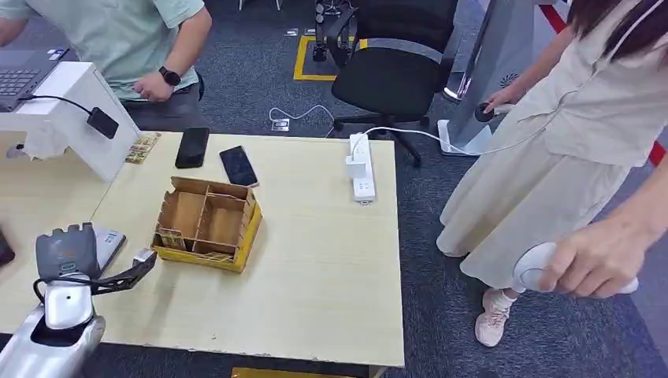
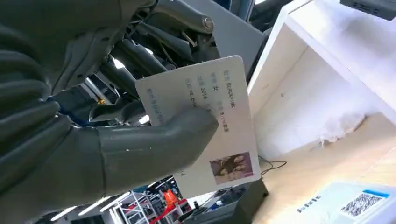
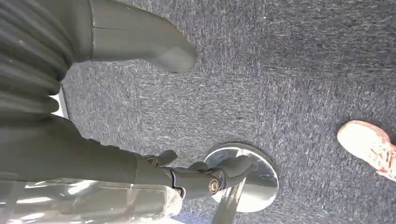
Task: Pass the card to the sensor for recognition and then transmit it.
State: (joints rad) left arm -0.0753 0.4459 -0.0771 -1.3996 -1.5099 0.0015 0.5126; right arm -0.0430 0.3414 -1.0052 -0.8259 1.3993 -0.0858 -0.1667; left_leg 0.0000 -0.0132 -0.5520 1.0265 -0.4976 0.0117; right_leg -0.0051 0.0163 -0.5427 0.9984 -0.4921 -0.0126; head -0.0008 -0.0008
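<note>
Card: white rectangular plastic card point(image 2: 205, 121), glossy, with rows of small printed text and a small colour photo in one corner; in the left wrist view it sits mid-frame, pinched by the left hand.
Left hand: grey ribbed-cover hand point(image 2: 116, 140), smooth thick thumb pressed on the card's face, dark fingers behind it; lower left of the head view.
Right hand: grey hand point(image 3: 140, 60) over speckled grey carpet point(image 3: 280, 70), holding nothing, thumb apart from the fingers.
Table: pale wood-grain tabletop point(image 1: 315, 268), flat and matt.
Box: yellow-edged brown cardboard box point(image 1: 208, 223), split into compartments, centre-left of the head view.
Phones: two flat black phones point(image 1: 191, 147) beyond the box.
Sensor stand: white boxy shelf point(image 1: 75, 110), upper left, a small black sensor point(image 1: 102, 123) on a cable at its side.
Power strip: white plastic strip point(image 1: 361, 166), far table edge.
</note>
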